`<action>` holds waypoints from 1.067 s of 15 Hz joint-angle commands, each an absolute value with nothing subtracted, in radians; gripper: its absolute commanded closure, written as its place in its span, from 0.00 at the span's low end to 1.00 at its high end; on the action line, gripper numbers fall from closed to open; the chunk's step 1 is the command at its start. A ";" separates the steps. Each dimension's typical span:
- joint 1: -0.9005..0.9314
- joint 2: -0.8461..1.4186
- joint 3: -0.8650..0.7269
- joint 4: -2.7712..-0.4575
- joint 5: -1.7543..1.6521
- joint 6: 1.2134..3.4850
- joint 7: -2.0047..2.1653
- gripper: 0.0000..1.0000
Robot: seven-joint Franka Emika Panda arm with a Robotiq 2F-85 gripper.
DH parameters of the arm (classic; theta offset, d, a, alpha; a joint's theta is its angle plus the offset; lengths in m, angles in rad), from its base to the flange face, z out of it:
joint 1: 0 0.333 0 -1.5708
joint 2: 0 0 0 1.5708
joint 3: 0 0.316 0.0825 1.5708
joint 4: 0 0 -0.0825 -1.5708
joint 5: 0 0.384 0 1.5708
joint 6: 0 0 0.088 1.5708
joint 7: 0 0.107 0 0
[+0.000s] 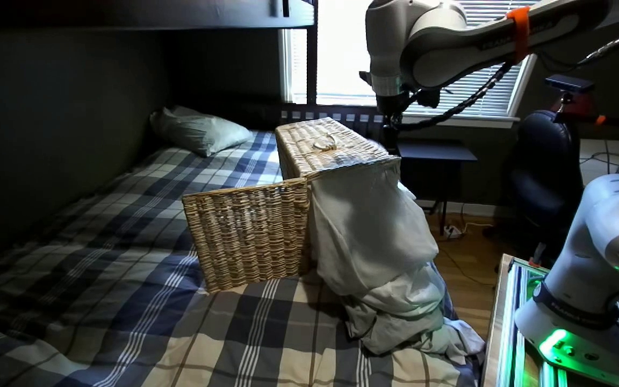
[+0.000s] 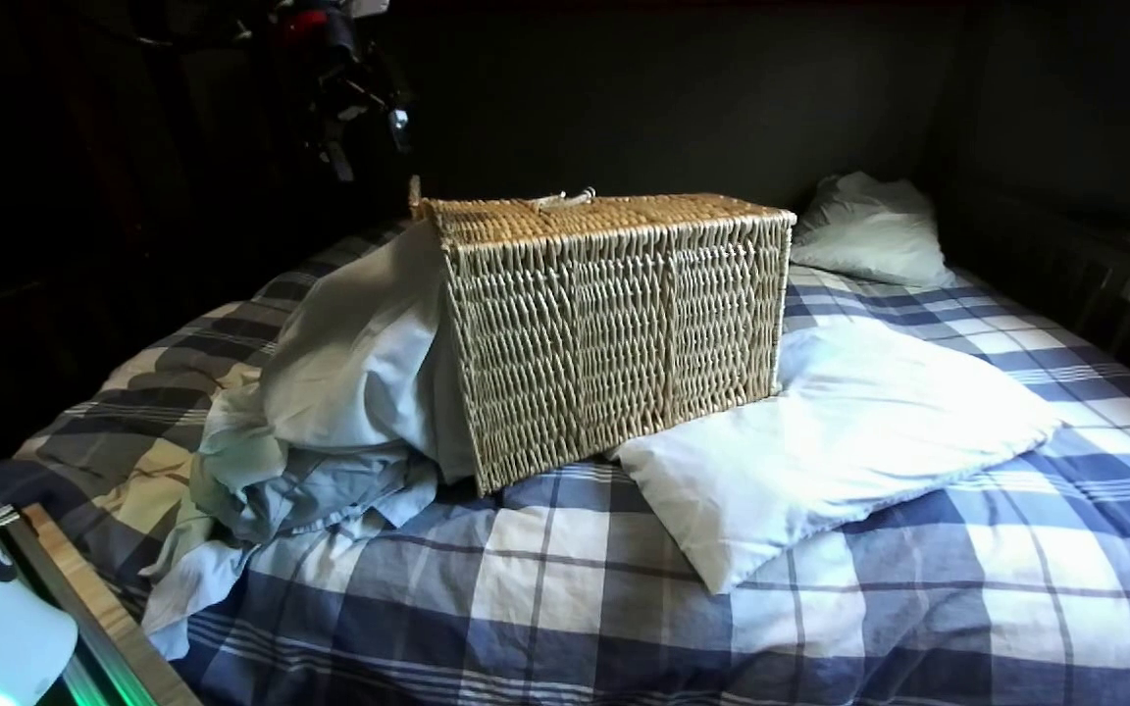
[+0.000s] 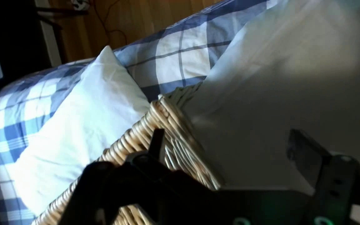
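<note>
The fingers (image 3: pixel 308 156) are spread wide and pinching nothing; they hang over the open end of the wicker basket (image 2: pixel 624 333), which is lying on its side on the plaid bed (image 1: pixel 256 333); honestly the part that matters is how they sit over the edge of that opening: in the wrist view one finger shows over the woven corner and the other over the white cloth (image 3: pixel 261 109) filling the mouth, so basket and cloth are both down below, one to each side; in an exterior view there's clear air between the fingers (image 2: pixel 400 123) and the top, so no contact that I can see; the basket's long axis runs from the cloth-stuffed mouth back toward the window (image 1: pixel 342 54); the cloth spills out and bunches up on the bed, on the side of the robot's base (image 1: pixel 583 279); the lid (image 1: pixel 250 236) is swung open on the opposite side; there's a pale pillow (image 2: pixel 849 431) right up against the long side, can't tell if it goes underneath; only one arm (image 1: pixel 438 59) here, so no question of which is nearer
</note>
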State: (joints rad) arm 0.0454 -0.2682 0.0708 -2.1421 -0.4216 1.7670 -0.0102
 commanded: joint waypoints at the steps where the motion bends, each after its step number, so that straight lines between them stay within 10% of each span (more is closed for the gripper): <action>1: 0.016 -0.231 0.054 -2.228 -0.382 1.870 0.177 0.00; 16: 0.070 -0.141 0.091 -2.360 -0.080 1.795 0.219 0.00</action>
